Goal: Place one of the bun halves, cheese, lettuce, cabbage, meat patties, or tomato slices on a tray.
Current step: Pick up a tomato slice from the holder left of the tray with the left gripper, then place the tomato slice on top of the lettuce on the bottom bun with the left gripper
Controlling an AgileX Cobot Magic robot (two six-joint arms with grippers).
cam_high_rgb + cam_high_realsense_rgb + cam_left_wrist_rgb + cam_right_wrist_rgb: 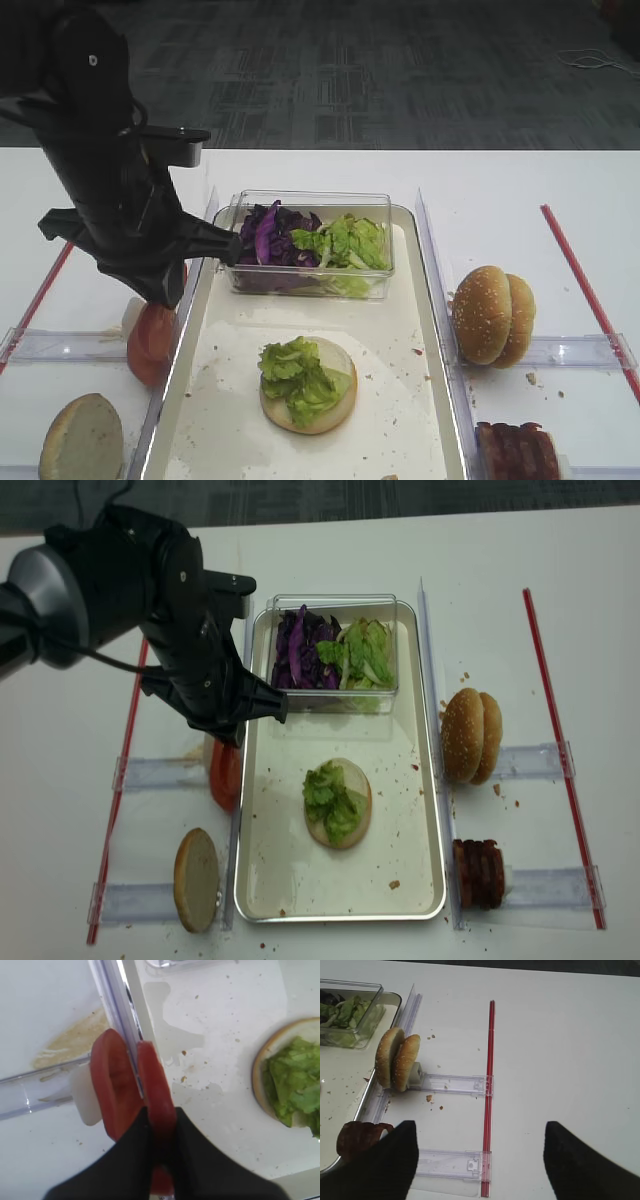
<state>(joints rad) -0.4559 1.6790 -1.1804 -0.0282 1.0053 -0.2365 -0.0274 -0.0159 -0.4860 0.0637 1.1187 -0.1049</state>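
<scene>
At the tray's 9 o'clock edge, the left gripper (159,1125) is pinched tight on one of the tomato slices (155,1092), which stand on edge against a clear rail (114,1005) just outside the raised rim. A second slice (111,1091) stands touching it on the outer side. At about 7 o'clock off the tray, a pale bun half (197,879) leans on another rail.

The tray (262,875) has bare, crumb-speckled floor along its left wall and across its near end. Near its centre lies a bun half (350,798) topped with lettuce (326,792). At 12 o'clock a clear box (310,285) fills the far end, with purple cabbage (268,236) on its left and more lettuce on its right.

At 3 o'clock, just beyond the right rim, two sesame bun halves (467,737) stand upright together. At 5 o'clock the meat patties (478,873) are stacked on edge. The right gripper (477,1157) hovers with its jaws spread wide and empty over bare table near a red strip (489,1095), well apart from the buns.
</scene>
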